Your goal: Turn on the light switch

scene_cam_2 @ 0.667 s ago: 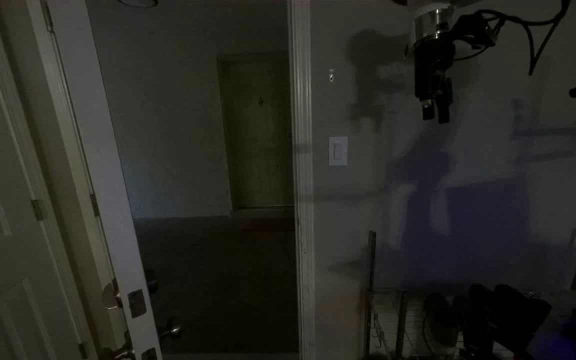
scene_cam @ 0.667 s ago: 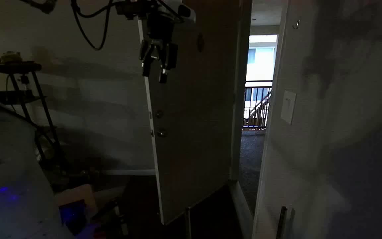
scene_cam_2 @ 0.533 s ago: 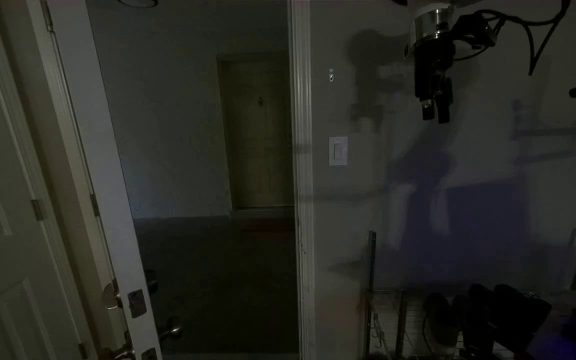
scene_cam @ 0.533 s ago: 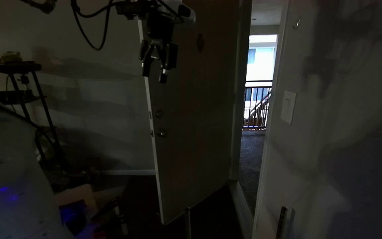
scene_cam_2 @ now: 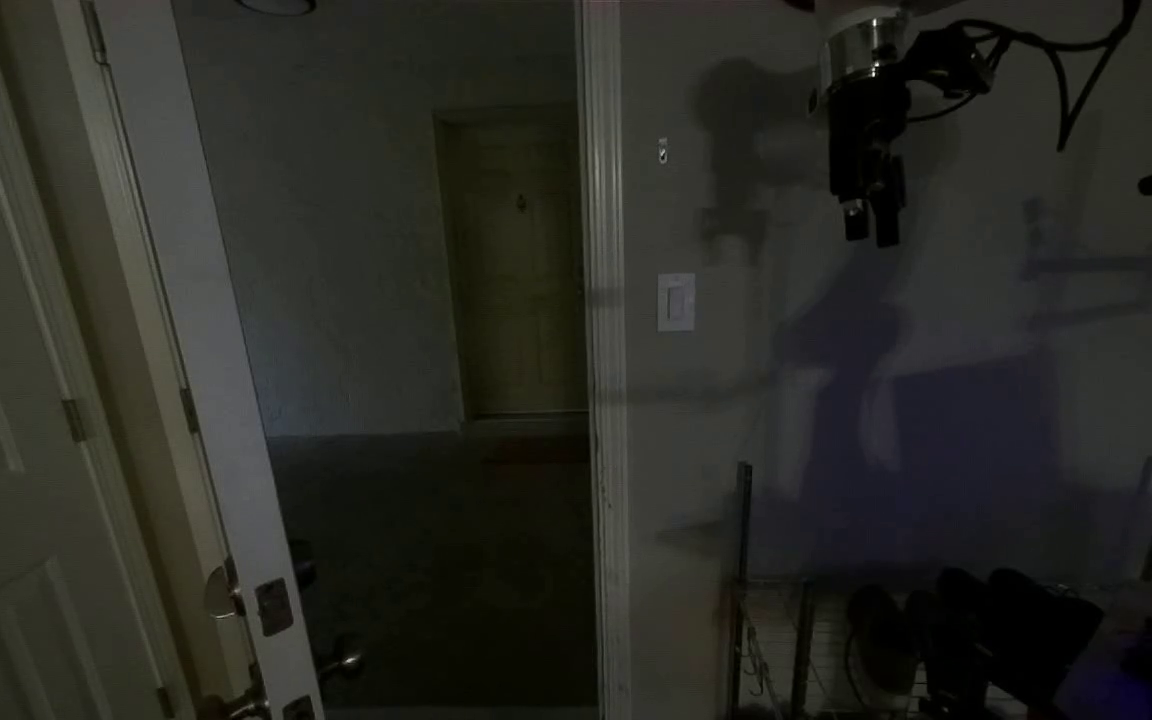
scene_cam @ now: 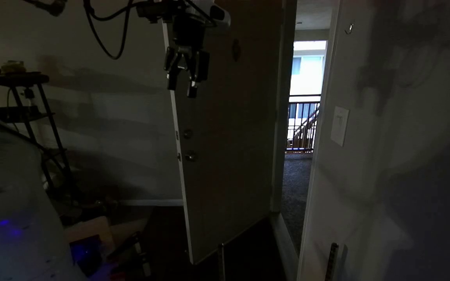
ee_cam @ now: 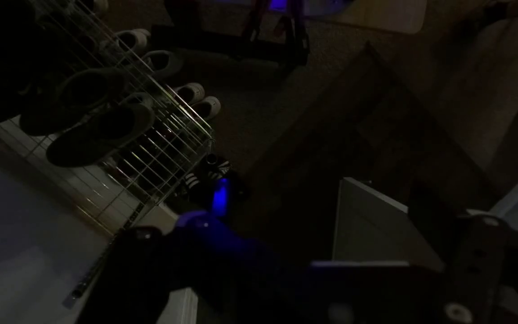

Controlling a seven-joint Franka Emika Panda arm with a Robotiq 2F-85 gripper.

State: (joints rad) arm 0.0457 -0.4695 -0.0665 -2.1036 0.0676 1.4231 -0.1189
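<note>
White rectangular light switch [scene_cam_2: 676, 302]: upright on the grey wall [scene_cam_2: 686, 430], just beside the white door frame [scene_cam_2: 608, 400], below a small metal hook [scene_cam_2: 663, 151].
Black two-fingered end effector [scene_cam: 182, 89]: fingers parted, well apart from the light switch.
Striped black shoes [ee_cam: 191, 180]: parallel white bars, near the silver wire rack [ee_cam: 169, 150] in the wrist view.
Shoe and switch lettering: too dark and small to make out.

Robotiq gripper [scene_cam: 182, 88] hangs tips-down in both exterior views, two fingers [scene_cam: 172, 80] spread, clear gap between the tips. Franka wrist [scene_cam_2: 854, 52] directly above it, roughly vertical, rest of the arm cropped at the top edge. Black cable [scene_cam: 125, 31] loops off the wrist side. Wrist view: gripper along the bottom, dark, blurred.
</note>
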